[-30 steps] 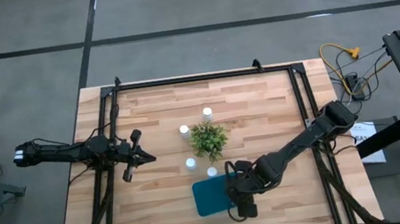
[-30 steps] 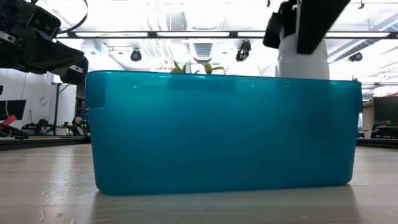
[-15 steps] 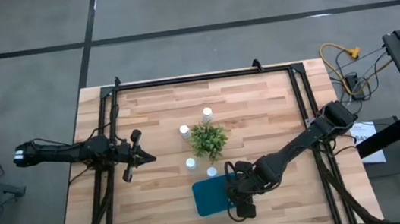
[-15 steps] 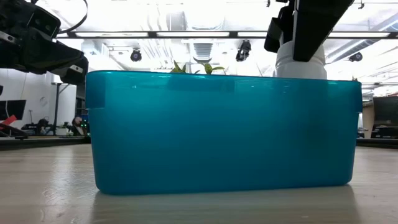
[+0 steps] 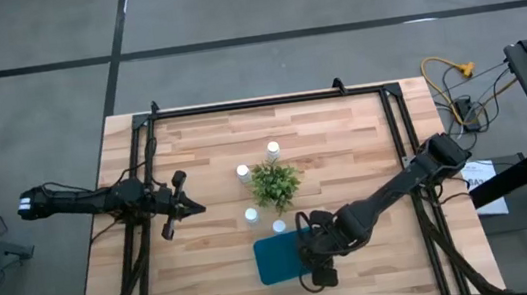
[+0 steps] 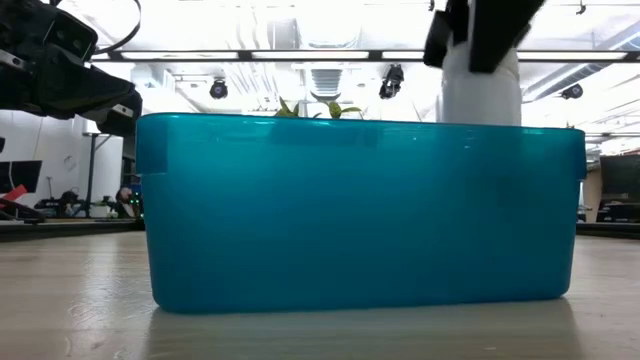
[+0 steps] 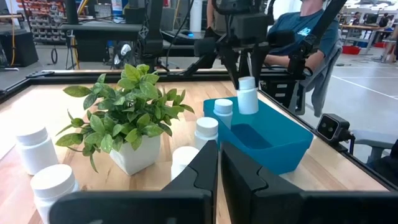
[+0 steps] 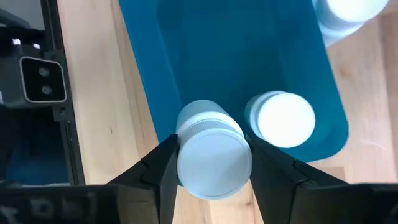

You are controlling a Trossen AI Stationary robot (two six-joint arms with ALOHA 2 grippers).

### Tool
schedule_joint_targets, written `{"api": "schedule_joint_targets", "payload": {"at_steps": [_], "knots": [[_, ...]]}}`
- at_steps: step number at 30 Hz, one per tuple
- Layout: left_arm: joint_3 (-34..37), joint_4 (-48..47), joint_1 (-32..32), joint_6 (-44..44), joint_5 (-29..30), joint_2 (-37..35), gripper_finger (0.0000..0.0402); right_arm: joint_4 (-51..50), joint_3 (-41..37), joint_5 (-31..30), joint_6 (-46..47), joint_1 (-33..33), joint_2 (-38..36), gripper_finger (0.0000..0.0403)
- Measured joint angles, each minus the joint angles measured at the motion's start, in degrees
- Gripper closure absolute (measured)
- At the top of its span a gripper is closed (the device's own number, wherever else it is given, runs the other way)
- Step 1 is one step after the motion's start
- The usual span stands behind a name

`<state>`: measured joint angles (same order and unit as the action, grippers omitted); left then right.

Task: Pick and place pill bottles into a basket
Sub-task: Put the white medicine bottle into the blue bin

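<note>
My right gripper (image 5: 316, 259) is shut on a white pill bottle (image 8: 214, 155) above the right end of the teal basket (image 5: 277, 258). In the low view the bottle (image 6: 480, 90) stands over the basket's rim (image 6: 360, 125), which hides its lower end. One bottle (image 8: 286, 119) stands inside the basket. Several more bottles stand upright on the table around the plant (image 5: 275, 181), one of them (image 5: 279, 226) just beyond the basket's far side. My left gripper (image 5: 188, 205) waits at the table's left, shut and empty. My right gripper pinches the bottle's upper part at the cap (image 8: 184, 149) between its two fingers (image 8: 163, 163). The fingers come from above, pointing down, as the left wrist view (image 7: 247, 84) shows. The bottle hangs upright, clear of the basket's floor.
The leafy plant in a white pot (image 7: 127, 127) stands mid-table, just beyond the basket. A black frame (image 5: 268, 102) runs round the tabletop. A person in a blue shirt (image 7: 301, 28) sits beyond the table's right side.
My right gripper has dipped a little toward the basket with the bottle and has come up again, staying over the basket's right end. The bottle stays upright in the hold.
</note>
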<state>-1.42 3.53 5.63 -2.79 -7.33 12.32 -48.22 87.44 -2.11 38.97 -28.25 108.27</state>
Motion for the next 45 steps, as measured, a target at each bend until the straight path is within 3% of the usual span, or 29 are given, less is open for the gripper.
{"api": "schedule_joint_targets", "payload": {"at_steps": [15, 25, 32, 37, 45], "knots": [[0.01, 0.00, 0.00, 0.00, 0.01, 0.02, 0.0401, -17.63, 15.90, -4.02, 0.60, -0.87, -0.09, 0.0256], [0.00, -0.02, 0.00, 0.00, 0.00, 0.02, 0.0401, -19.20, 16.98, -3.62, 1.00, -0.85, 0.15, 0.0256], [0.01, 0.03, 0.01, -0.02, 0.02, -0.02, 0.0401, -31.04, 27.24, -3.66, -2.05, -0.85, 6.37, 0.0256], [0.01, 0.05, 0.01, -0.01, 0.00, 0.02, 0.0401, -32.57, 35.96, -4.07, -5.83, -0.86, 11.44, 0.0256], [-0.01, -0.02, 0.00, 0.07, 0.02, 0.02, 0.0401, -37.48, 38.64, -3.66, -5.87, -1.20, 17.15, 0.0256]]}}
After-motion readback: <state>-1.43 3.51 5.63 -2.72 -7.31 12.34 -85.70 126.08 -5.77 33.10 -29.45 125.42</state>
